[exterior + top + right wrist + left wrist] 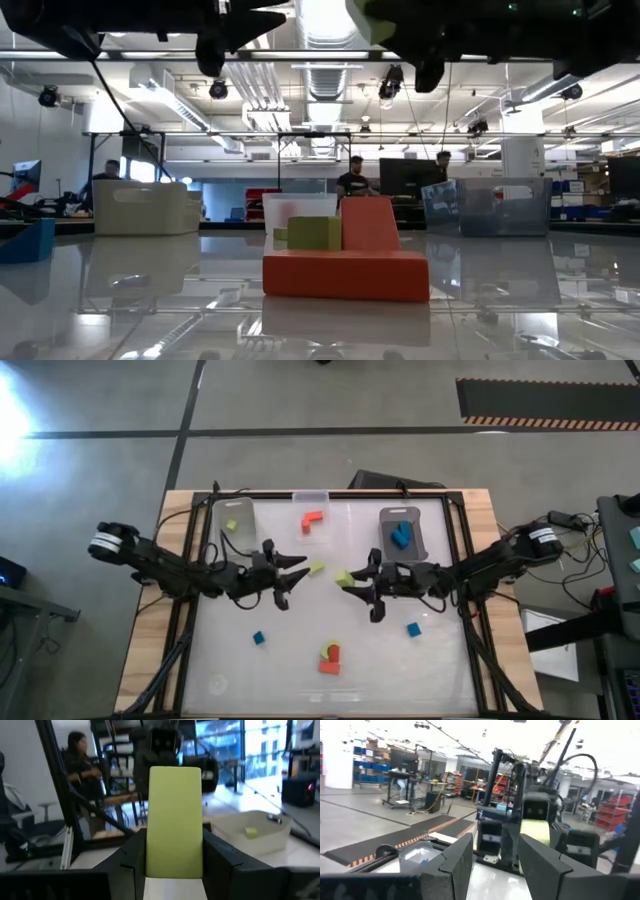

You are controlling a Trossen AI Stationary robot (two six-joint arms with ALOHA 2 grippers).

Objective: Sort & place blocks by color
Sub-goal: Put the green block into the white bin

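- Gripping a lime green block (174,822), the right gripper (352,586) is hovering over the middle of the bench (440,670), fingers clamped on the block's two sides; in the high view the block (344,577) is showing at the fingertips.
- Left gripper (297,568) is facing it from just across the middle, fingers spread and holding nothing; a second green block (317,567) is lying on the bench right by its tips.
- Judgement: step in hand looks like a carry or handover of the green block toward the grey bin (232,520) at the back-left edge, which is already holding one green block (231,526).
- Doing it well: keeping the right grip firm until the left fingers are closing squarely on the free end, then letting go; lifting clear of the bin wall before dropping.
- Risk: the grippers are close, so a clash or nudging the loose green block is likely.
- Clear bin (311,510) at mid back edge is holding orange-red blocks (312,521); grey bin (403,532) at back right is holding blue blocks (401,534).
- Unsorted so far: blue block (258,638) toward front left, blue block (413,630) toward front right, an orange-red and green cluster (329,657) near the front edge.
- Writing: no readable label or brand in any view.
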